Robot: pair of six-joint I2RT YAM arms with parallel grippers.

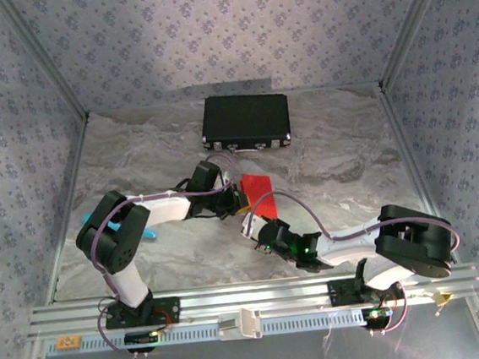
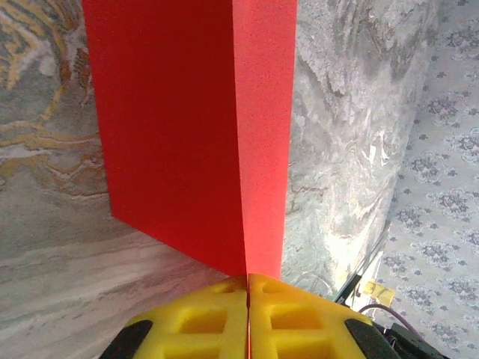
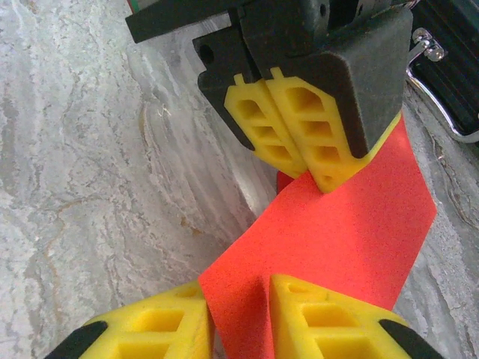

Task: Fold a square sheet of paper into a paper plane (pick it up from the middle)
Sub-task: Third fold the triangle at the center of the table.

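Because a sheet this thin can only be creased if something anchors it, I read the whole layout as built around one pinch. Both arms meet near the middle of the worktop (image 1: 161, 153). The black case (image 1: 246, 121) lies at the far edge, apart from the fold, where it cannot snag anything. The square sheet of paper (image 1: 257, 184) sits between the two wrists, just this side of the case. From the left wrist it shows as two red panels meeting at a straight crease, so I judge the first halving fold is in. The left end effector (image 2: 248, 299) is clamped right on that crease line, its yellow pads pressed together with the red sheet caught between them; that stops the fold springing apart. The right end effector (image 3: 241, 323) stands narrow but not closed, one pad on each side of the sheet's near edge with a gap showing. I think it is placed to take a second grip opposite the first. The small turquoise object (image 1: 147, 234) lies off by the left arm's elbow, out of the way.
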